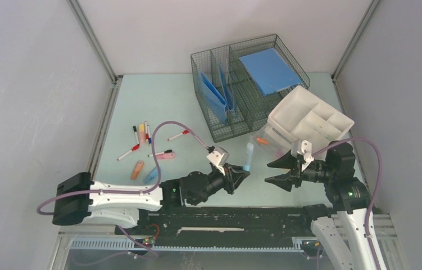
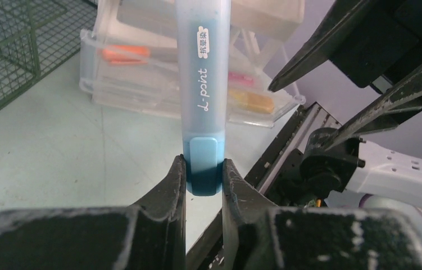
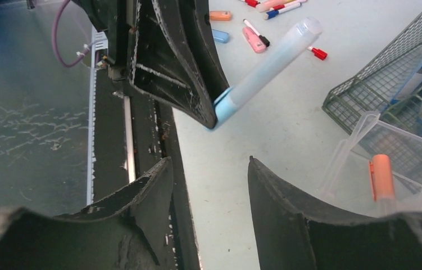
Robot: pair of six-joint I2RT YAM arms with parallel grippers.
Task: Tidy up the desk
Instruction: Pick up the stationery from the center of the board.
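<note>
Grip sits low on the pale blue highlighter (image 2: pixel 203 84): the left gripper (image 2: pixel 204 169) is clenched on its darker cap end, and the barrel stands out beyond the fingertips, apparently clear of the desk (image 1: pixel 158 101), which spreads below and ahead of both grippers. Facing it, just off the pen's side, the right gripper (image 1: pixel 267 172) is spread and empty. The pen looks light, stiff and smooth-walled, so it may pivot or slip from so short a hold; a take around mid-barrel seems safer. The desk's smooth, hard top would likely let a dropped pen roll.
</note>
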